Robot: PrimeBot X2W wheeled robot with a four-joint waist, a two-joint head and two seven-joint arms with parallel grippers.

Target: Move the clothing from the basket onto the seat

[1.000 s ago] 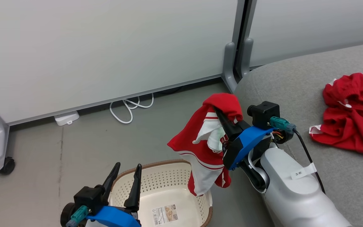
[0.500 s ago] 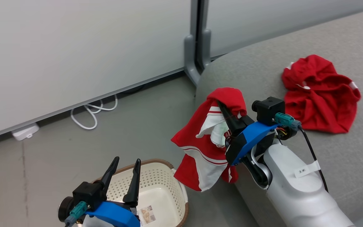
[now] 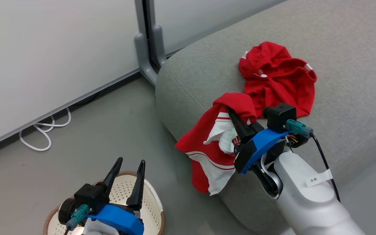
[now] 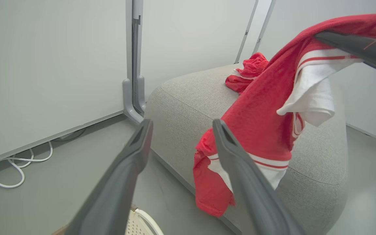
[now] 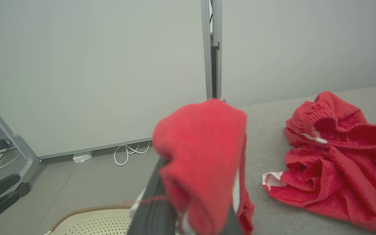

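1. Bulk goes to the seat (image 3: 354, 107), a light-grey upholstered cushion with a rounded edge. In the head view it spreads from 12 round to 5 o'clock.
2. Pale partition panels (image 3: 44, 49) stand behind it from 9 to 12 o'clock and meet at a grey post (image 3: 147, 49). Grey floor (image 3: 109, 130) lies below them.
3. One piece of the clothing, the crumpled red garment (image 3: 277, 78), lies bunched on the seat at about 1 o'clock, with nothing gripping it.
4. The hanging garment (image 3: 214, 147) is red with white panels and thin stripes and sits near the middle of the head view. It is draped over the right gripper (image 3: 232, 114). Its lower part dangles at 6 o'clock from the fingertips, in front of the seat's rounded side (whether cloth and cushion touch there, I cannot tell).
5. The basket (image 3: 152, 205), cream-white and perforated with a brown rim, stands on the floor at 7 o'clock, partly hidden behind the left arm.
6. The right gripper reaches up from 5 o'clock. Its two dark fingers are pressed together, pinching a fold of the hanging garment, and their tips are buried under the red cloth.
7. The left gripper (image 3: 131, 161), at 7 o'clock, has its fingers spread wide. It holds nothing and touches nothing, and in the head view it shows in front of the basket.
8. A white cable (image 3: 44, 137) loops on the floor at 9 o'clock, by the foot of the panels.
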